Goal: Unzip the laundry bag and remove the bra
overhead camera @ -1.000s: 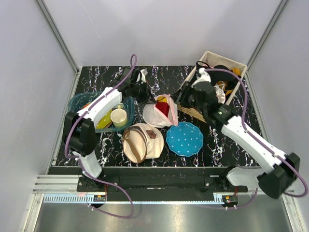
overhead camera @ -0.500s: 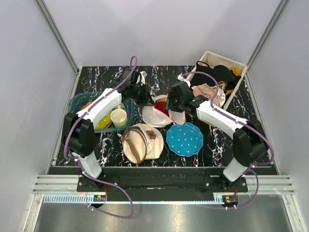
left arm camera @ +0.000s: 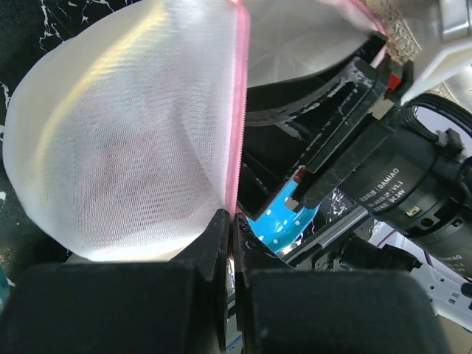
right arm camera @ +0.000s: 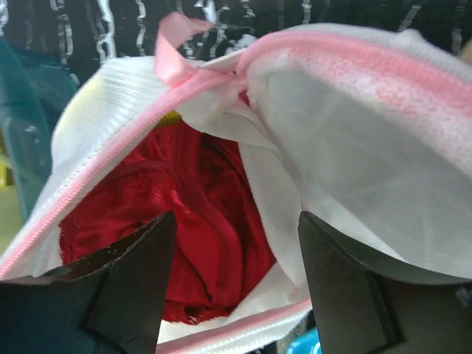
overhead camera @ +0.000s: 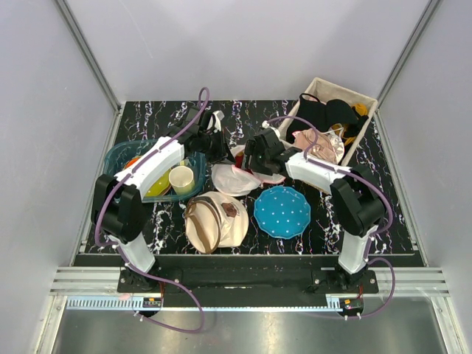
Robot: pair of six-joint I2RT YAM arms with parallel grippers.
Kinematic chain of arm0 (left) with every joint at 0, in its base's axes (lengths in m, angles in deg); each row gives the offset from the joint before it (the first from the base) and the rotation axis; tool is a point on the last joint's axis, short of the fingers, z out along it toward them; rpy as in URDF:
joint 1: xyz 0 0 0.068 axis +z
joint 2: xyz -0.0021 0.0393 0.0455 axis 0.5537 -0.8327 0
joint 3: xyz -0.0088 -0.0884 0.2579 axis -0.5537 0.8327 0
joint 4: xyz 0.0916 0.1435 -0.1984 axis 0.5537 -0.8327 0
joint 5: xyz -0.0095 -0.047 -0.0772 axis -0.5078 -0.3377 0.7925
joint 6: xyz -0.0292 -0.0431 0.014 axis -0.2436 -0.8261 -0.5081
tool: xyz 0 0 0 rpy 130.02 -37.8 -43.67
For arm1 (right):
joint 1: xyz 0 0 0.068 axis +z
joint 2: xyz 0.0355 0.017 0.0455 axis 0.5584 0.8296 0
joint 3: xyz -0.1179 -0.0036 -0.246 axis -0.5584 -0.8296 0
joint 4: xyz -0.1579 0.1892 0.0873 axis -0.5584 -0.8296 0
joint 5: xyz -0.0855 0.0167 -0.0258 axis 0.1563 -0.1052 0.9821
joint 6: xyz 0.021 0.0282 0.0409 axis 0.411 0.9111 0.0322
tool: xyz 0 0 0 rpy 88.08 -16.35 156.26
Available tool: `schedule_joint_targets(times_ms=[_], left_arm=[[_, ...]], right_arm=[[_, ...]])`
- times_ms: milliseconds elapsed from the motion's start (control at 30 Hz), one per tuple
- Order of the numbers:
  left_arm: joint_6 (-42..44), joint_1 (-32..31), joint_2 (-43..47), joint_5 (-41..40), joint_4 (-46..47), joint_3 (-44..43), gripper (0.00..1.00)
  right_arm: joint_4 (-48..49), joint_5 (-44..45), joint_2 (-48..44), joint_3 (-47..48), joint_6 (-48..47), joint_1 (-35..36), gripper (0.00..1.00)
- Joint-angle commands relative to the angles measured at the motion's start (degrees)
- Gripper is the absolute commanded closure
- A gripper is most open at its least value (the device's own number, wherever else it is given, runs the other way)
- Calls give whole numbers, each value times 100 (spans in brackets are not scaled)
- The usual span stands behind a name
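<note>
Now the right gripper (right arm camera: 236, 221) has been swung over from the basket (overhead camera: 345, 88) and is held, fingers spread, at the unzipped mouth of the laundry bag (overhead camera: 234, 178), mid-table. The bag's pink rim is pinched by the left gripper (left arm camera: 230, 221), so the red bra (right arm camera: 195, 199) is exposed for grasping.

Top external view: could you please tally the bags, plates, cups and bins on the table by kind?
Bags: 2 (laundry bag, canvas bag)
Plates: 1 (blue dotted plate)
Cups: 1 (cream cup)
Bins: 2 (teal bin, beige box)
Total: 6
</note>
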Motion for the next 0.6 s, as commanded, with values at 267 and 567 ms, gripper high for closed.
schedule_joint_targets(times_ms=[267, 567], left_arm=[[297, -19, 166, -150, 7, -78, 100], [324, 122, 184, -352, -46, 62, 100]], right_arm=[[1521, -1056, 563, 310, 89, -20, 57], [1082, -722, -1219, -94, -200, -20, 100]])
